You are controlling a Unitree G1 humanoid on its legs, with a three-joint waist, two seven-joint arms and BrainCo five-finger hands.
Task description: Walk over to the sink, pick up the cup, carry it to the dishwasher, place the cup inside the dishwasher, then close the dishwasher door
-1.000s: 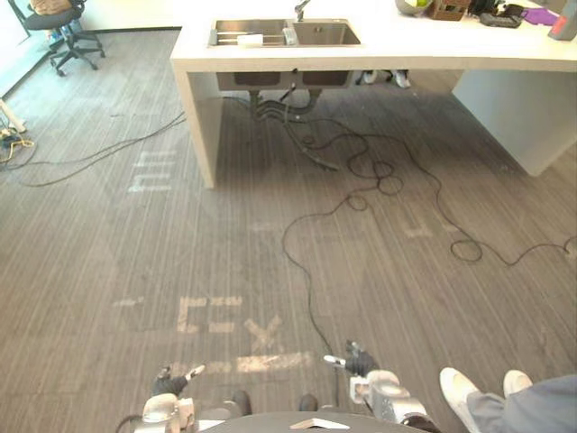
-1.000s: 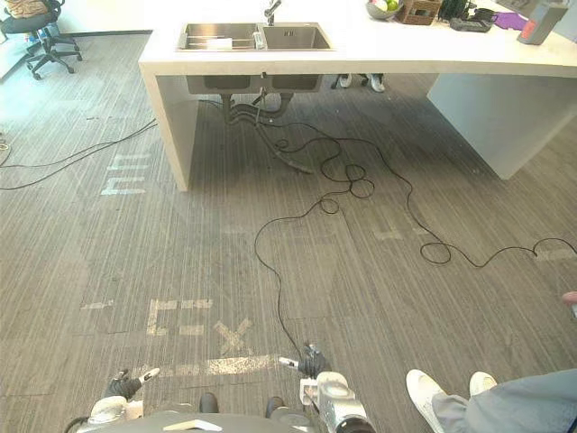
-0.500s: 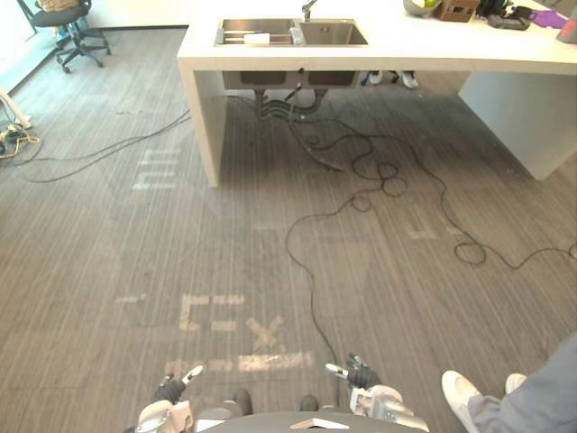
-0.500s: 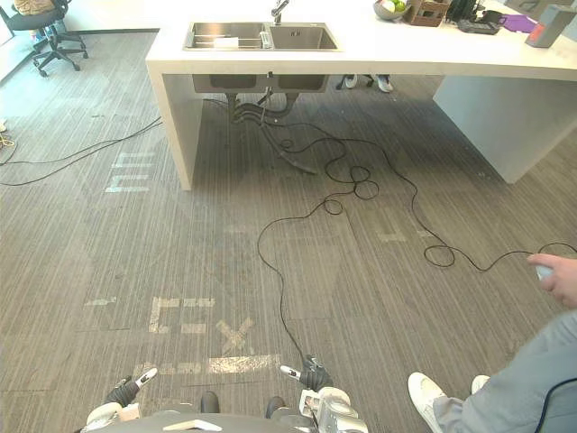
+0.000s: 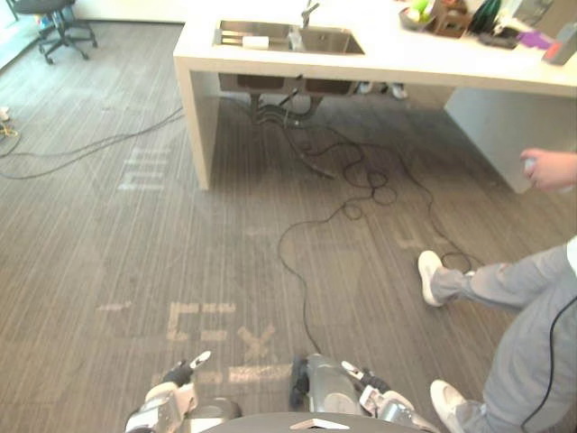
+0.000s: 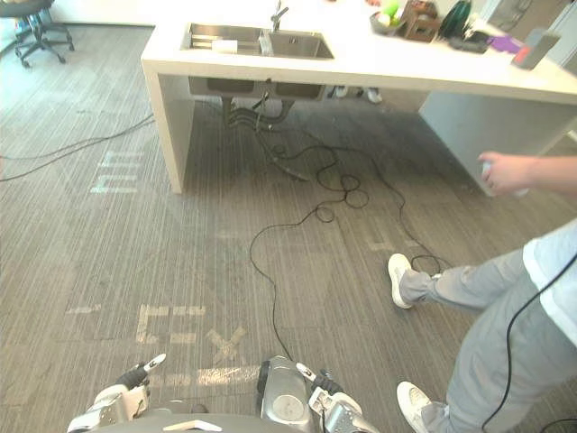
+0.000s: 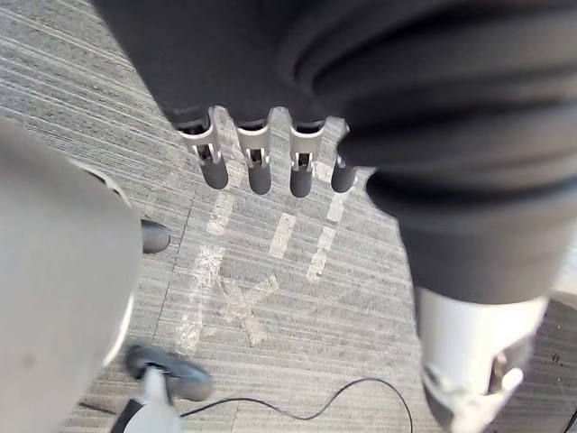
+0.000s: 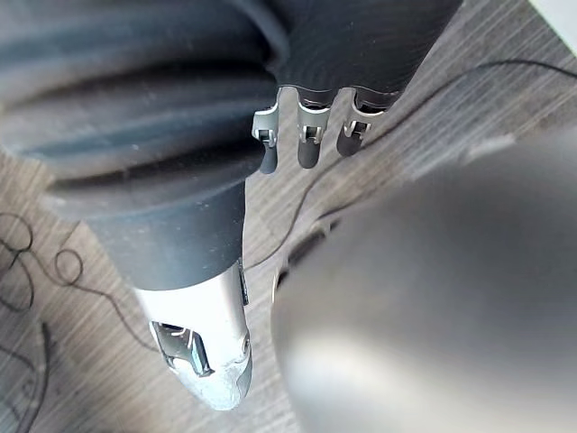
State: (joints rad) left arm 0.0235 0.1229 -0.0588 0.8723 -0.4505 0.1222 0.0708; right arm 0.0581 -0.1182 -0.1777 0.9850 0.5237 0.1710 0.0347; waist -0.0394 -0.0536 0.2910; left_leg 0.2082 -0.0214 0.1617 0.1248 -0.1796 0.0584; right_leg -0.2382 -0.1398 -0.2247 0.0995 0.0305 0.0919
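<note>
The steel double sink [image 5: 329, 41] is set in a long white counter [image 5: 388, 61] at the far side of the floor. A small white thing [image 5: 255, 41] lies in its left basin; I cannot tell whether it is the cup. My left hand [image 5: 173, 382] hangs low at the bottom edge of the left eye view, its fingers [image 7: 257, 167] relaxed and holding nothing. My right hand [image 5: 370, 393] hangs low to the right of it, fingers [image 8: 306, 144] loose and empty too.
A person stands at my right, one white shoe [image 5: 428, 271] forward, a hand [image 5: 548, 168] raised holding a small device. Black cables [image 5: 361, 176] loop over the floor under the sink. An office chair [image 5: 50, 18] stands far left. A bowl [image 5: 417, 13] and other items sit on the counter's right end.
The camera has shifted slightly. The person has stepped forward from the lower right, with a leg and raised hand now further into view. Both my hands stay low and empty.
</note>
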